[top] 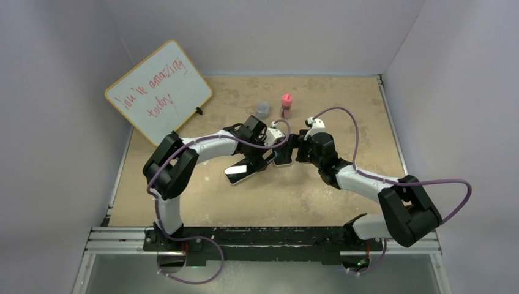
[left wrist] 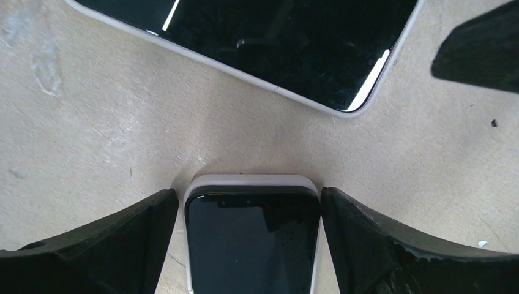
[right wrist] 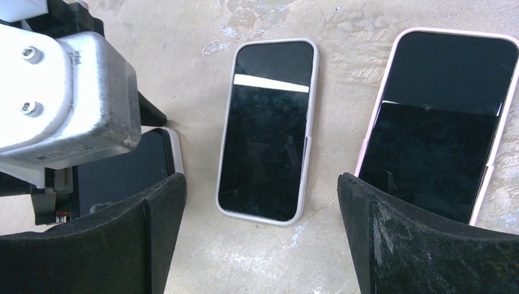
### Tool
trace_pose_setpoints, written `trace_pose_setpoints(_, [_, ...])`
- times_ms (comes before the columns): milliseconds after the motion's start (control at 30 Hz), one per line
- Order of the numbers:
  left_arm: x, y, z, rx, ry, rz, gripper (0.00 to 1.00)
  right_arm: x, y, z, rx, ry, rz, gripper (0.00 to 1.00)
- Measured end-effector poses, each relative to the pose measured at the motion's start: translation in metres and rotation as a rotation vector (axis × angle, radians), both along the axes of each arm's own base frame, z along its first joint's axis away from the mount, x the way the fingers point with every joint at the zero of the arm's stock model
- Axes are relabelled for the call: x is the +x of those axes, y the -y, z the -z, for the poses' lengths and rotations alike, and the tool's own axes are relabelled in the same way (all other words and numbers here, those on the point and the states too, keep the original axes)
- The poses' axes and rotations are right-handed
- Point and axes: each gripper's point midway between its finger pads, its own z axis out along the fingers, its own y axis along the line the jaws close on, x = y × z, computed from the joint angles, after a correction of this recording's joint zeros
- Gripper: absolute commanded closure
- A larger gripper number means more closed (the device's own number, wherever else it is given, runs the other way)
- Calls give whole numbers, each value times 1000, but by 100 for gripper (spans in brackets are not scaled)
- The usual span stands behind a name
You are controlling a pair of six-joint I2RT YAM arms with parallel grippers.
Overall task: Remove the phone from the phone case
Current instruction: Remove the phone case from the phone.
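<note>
Closing the left gripper (left wrist: 251, 202) evenly on the long edges of the white-cased phone (left wrist: 252, 245), flat on the table (left wrist: 92, 122) between its wide-open empty jaws, seems right; the right gripper (right wrist: 260, 190), equally wide and empty, hangs above a second phone (right wrist: 266, 128).

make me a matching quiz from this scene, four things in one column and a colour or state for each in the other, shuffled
Things:
1 whiteboard
2 bottle
3 cup
4 left gripper

Colour or state:
a open, astride a phone
b red writing
c see-through
d pink cap

Pairs: 1-b, 2-d, 3-c, 4-a
</note>
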Motion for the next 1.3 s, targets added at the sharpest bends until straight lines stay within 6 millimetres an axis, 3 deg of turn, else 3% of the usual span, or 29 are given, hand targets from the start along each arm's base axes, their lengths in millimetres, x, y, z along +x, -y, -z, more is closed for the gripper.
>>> trace_pose_setpoints(233, [-3, 1, 3, 10, -16, 5, 12, 0, 0, 3, -4, -7, -2, 6])
trace_pose_setpoints(467, [-3, -1, 1, 29, -19, 0, 23, 0, -1, 3, -2, -6, -4, 6])
trace_pose_setpoints(533, [-3, -1, 2, 33, -19, 1, 32, 0, -2, 3, 0, -6, -11, 7])
trace_pose_setpoints(767, [-7, 2, -1, 24, -41, 13, 80, -6, -12, 11, 5, -23, -83, 10])
trace_pose_setpoints(967, [-9, 2, -3, -20, -38, 32, 93, -14, -28, 11, 52, -35, -175, 13])
trace_pose_setpoints(1067, [-18, -3, -15, -60, -4, 62, 97, -20, -38, 5, 89, -31, -242, 15])
trace_pose_setpoints(1300, [-32, -19, -70, -215, 125, 96, 100, -32, -60, -13, 171, 27, -402, 19])
